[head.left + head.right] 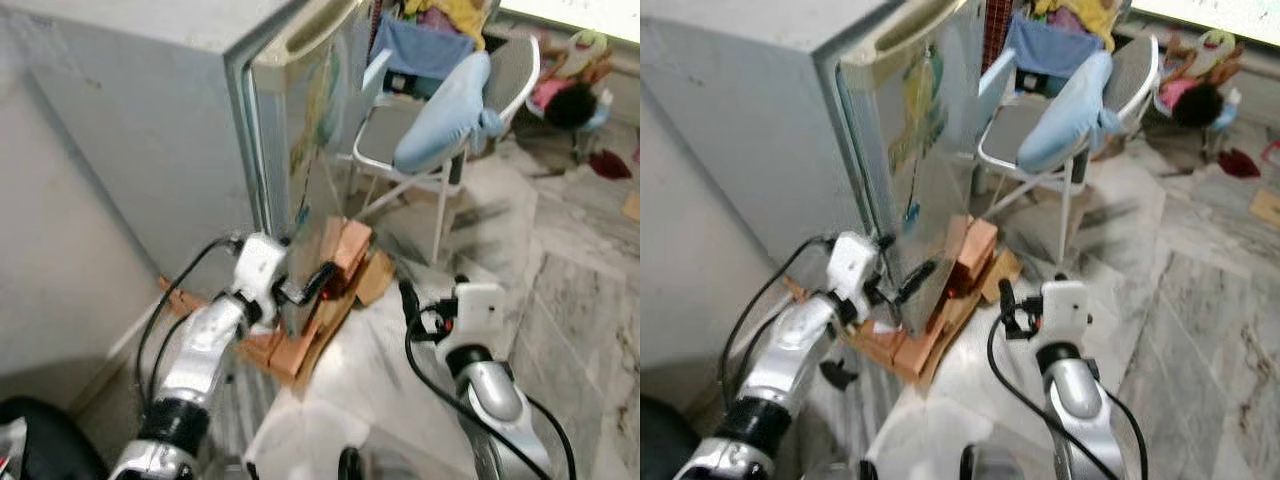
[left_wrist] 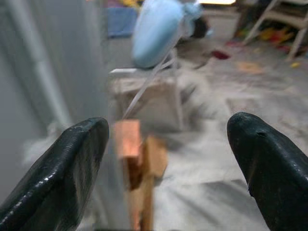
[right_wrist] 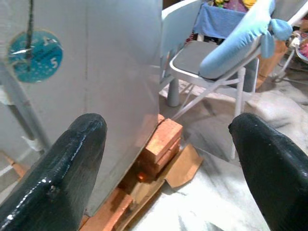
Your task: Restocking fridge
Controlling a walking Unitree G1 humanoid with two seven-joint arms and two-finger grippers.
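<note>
Both hands spread empty, my left hand [image 1: 318, 283] at the grey metal fridge [image 1: 190, 130] door edge, right hand [image 1: 407, 297] beside it; I fear slipping off.

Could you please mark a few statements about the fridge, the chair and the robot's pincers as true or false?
1. The fridge stands on bricks. True.
2. The left pincer is clamped on a bottle. False: it is open and holds nothing.
3. A light blue cushion lies on the folding chair. True.
4. The right pincer grips the chair leg. False: it hangs open over the floor, apart from the chair.
</note>
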